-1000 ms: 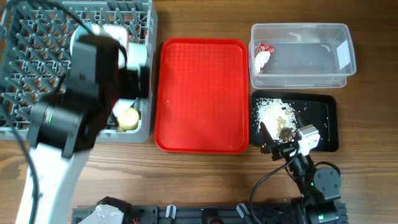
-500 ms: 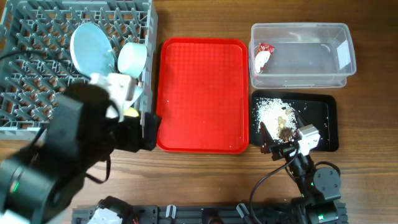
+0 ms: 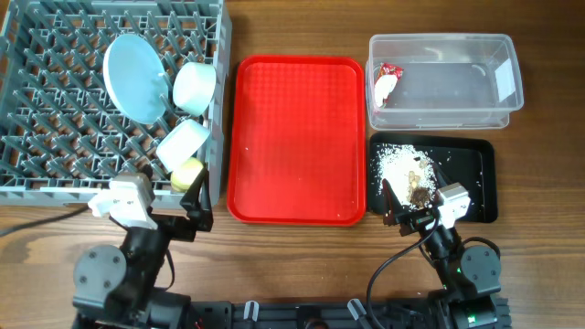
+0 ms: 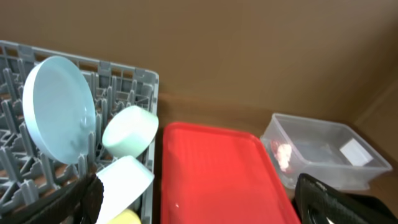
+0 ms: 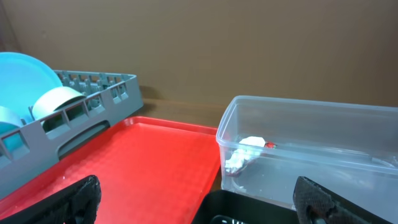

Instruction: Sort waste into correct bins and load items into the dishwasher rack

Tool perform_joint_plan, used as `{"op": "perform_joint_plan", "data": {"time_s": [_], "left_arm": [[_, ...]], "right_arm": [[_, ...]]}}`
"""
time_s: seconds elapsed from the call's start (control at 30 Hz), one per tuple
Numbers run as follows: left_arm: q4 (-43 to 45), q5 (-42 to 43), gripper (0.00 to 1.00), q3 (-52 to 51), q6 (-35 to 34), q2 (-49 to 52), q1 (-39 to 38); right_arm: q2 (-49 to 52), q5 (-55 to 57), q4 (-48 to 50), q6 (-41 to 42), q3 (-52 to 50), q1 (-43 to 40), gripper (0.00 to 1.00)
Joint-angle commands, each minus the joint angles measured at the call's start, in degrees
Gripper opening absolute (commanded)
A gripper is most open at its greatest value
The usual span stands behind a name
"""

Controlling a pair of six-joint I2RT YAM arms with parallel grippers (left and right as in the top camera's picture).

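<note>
The grey dishwasher rack [image 3: 55, 110] holds the pale blue-green plate [image 3: 135, 76] on edge, a bowl [image 3: 195, 87], a saucer or second bowl [image 3: 182, 145] and the yellow cup [image 3: 188, 174]. The red-and-white wrapper [image 3: 385, 84] lies in the clear tub [image 3: 448, 80]. White crumbs and brown bits [image 3: 407, 174] lie in the black tray [image 3: 475, 174]. My left gripper [image 3: 151, 212] is open and empty at the table's front left, below the rack. My right gripper [image 3: 419, 203] is open and empty at the black tray's front edge. Spoon and fork are not visible.
The red serving tray [image 3: 295, 137] lies between rack and bins, bare but for a few specks. It also shows in the left wrist view [image 4: 217, 174] and right wrist view [image 5: 143, 162]. Bare wooden table lies along the front.
My left arm has pulled back from over the rack to the table's front left, uncovering the plate, bowls and cup. The right arm has not moved.
</note>
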Motion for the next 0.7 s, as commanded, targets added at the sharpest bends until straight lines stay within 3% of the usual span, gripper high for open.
{"op": "perform_joint_plan", "data": {"time_s": [0.0,0.17,0.33,0.67], "left_arm": [[5.5,0.7,1.00,-8.7,-0.7,-6.8,1.4],[19.8,0.7,1.00,-23.8,-0.7,-15.8,3.5],[32.6,0.8,1.00,-34.8,-2.8,-15.8,3.4],[23.3,0.5,1.00,-34.6,-2.8,-15.5,2.5]], "right_arm": [[-0.5,-0.7,0.2,-0.7,-0.1,-0.3,1.00],[-0.5,-0.7,0.2,-0.7,-0.1,-0.3,1.00],[-0.5,-0.7,0.2,-0.7,-0.1,-0.3,1.00],[-0.5,-0.7,0.2,-0.7,-0.1,-0.3,1.00]]}}
